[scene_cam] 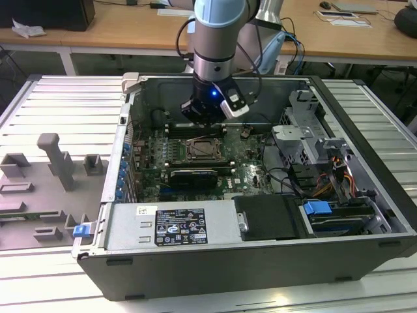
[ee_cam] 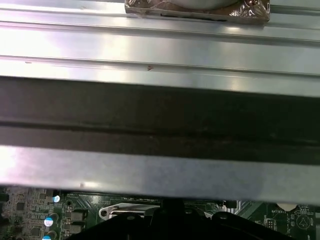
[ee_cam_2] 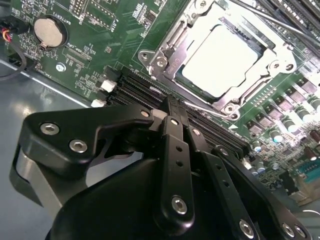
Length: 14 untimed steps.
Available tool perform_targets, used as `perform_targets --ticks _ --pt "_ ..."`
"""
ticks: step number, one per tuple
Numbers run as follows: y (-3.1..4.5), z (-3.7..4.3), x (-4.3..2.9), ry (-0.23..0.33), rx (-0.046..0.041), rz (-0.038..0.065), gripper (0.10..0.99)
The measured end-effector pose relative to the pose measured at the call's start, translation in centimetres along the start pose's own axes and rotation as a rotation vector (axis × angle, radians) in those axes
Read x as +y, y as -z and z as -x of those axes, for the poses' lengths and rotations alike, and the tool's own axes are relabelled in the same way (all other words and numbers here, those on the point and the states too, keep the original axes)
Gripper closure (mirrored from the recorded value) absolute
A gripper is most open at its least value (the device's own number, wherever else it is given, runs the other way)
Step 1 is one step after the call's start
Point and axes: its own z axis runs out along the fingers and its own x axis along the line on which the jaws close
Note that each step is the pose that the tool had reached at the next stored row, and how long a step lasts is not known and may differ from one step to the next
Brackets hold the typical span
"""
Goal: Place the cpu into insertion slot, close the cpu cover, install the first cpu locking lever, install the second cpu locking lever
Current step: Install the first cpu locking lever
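Observation:
The cpu (ee_cam_2: 225, 55), a pale silvery square, lies flat in the insertion slot (scene_cam: 203, 150) on the green motherboard. The cpu cover (ee_cam_2: 172, 65), a silver frame plate, lies down around it with the chip showing through its window. A thin wire locking lever (ee_cam_2: 210, 106) runs along the socket edge nearest my gripper. My gripper (ee_cam_2: 169, 106) hangs just beyond that edge, over the memory slots, its fingers together with nothing between them. In the exterior view the gripper (scene_cam: 203, 116) sits low inside the case, just behind the socket.
Black memory slots (ee_cam_2: 135, 90) lie under the gripper tip, and a coin battery (ee_cam_2: 49, 31) sits further off. A graphics card (scene_cam: 193, 176) lies in front of the socket. The drive cage (scene_cam: 306, 140) and cables (scene_cam: 326, 182) fill the exterior view's right. The case wall (ee_cam: 160, 50) is close behind.

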Motion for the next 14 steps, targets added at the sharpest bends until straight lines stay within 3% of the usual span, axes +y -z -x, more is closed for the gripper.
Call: perform_targets --ticks 6,10,14 --pt "-0.77 0.45 -0.12 0.000 0.0000 0.000 0.980" --pt "-0.78 0.49 -0.13 0.000 0.0000 0.000 0.980" --pt "-0.80 0.51 -0.13 0.000 0.0005 -0.008 0.980"
